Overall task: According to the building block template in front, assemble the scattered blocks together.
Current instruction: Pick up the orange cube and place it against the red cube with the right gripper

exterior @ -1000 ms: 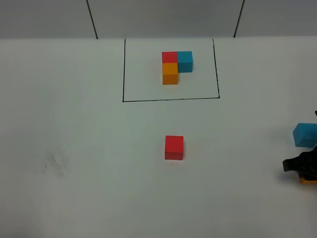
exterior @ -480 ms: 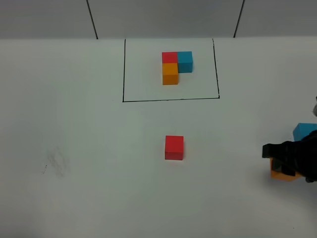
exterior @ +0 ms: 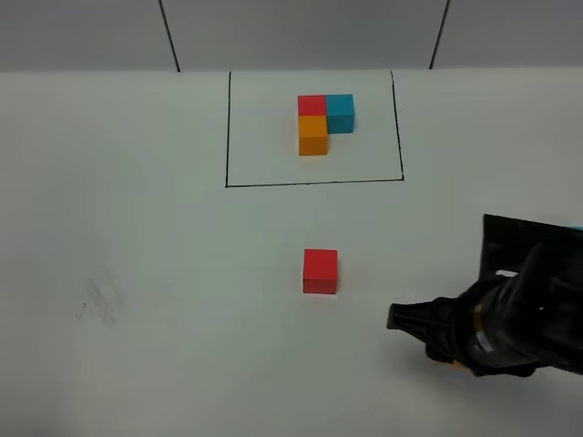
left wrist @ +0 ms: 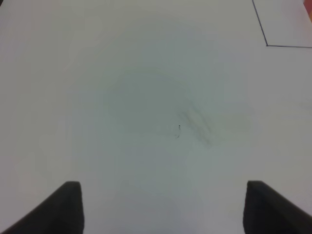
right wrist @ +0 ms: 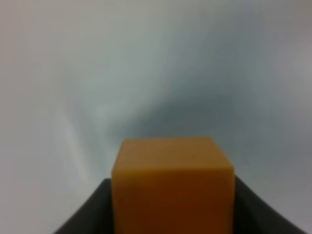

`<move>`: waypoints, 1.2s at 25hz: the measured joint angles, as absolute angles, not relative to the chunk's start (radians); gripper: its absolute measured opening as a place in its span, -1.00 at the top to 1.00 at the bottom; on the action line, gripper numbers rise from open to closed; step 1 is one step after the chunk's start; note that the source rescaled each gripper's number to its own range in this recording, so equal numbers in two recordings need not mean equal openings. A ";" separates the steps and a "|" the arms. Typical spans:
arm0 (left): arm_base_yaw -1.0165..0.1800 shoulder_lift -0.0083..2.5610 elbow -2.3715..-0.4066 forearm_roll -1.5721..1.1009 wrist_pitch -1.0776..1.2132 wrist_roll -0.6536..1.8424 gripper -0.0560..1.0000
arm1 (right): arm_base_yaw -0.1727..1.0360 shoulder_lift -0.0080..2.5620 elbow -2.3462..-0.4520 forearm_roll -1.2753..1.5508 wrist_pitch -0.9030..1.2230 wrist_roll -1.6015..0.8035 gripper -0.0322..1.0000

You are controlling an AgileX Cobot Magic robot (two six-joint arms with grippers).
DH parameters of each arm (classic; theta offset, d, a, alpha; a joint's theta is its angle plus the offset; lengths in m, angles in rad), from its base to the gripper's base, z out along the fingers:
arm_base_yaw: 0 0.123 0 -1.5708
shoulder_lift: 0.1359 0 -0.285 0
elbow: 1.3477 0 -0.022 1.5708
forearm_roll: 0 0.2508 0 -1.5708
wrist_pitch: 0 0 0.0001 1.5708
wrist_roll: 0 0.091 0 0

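The template, an L of red (exterior: 311, 105), blue (exterior: 341, 111) and orange (exterior: 312, 135) cubes, sits inside a black drawn rectangle (exterior: 314, 183) at the back. A loose red cube (exterior: 320, 271) lies mid-table. My right gripper (exterior: 435, 339) is to its right and nearer the front, shut on the loose orange cube (right wrist: 172, 187). Only a sliver of that cube (exterior: 458, 365) shows in the high view. The loose blue cube is almost hidden behind the right arm. My left gripper (left wrist: 163, 209) is open and empty over bare table.
A faint grey smudge (exterior: 102, 300) marks the white table at the left; it also shows in the left wrist view (left wrist: 197, 124). A corner of the drawn rectangle (left wrist: 266, 45) shows there too.
My right gripper has carried the orange cube leftward and toward the table's front, closer to the red cube. The arm now covers the loose blue cube. The red cube has not moved.
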State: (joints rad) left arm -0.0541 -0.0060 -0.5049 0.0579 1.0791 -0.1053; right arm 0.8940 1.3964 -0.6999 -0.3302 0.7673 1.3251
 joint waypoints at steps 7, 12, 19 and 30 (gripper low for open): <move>-0.054 -0.006 -0.505 0.058 1.079 -0.105 -0.10 | 1.017 1.559 -0.879 -0.366 0.851 1.366 0.62; -0.054 -0.006 -0.505 0.058 1.078 -0.105 -0.10 | 1.039 1.679 -1.018 -0.326 0.860 1.289 0.62; -0.054 -0.006 -0.505 0.058 1.078 -0.106 -0.10 | 1.040 1.830 -1.159 -0.260 0.857 1.259 0.62; -0.054 -0.006 -0.505 0.058 1.078 -0.106 -0.10 | 1.040 1.928 -1.239 -0.254 0.779 1.236 0.62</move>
State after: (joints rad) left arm -0.0541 -0.0060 -0.5049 0.0579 1.0782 -0.1056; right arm 1.0405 1.9281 -1.2385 -0.2538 0.7793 1.2355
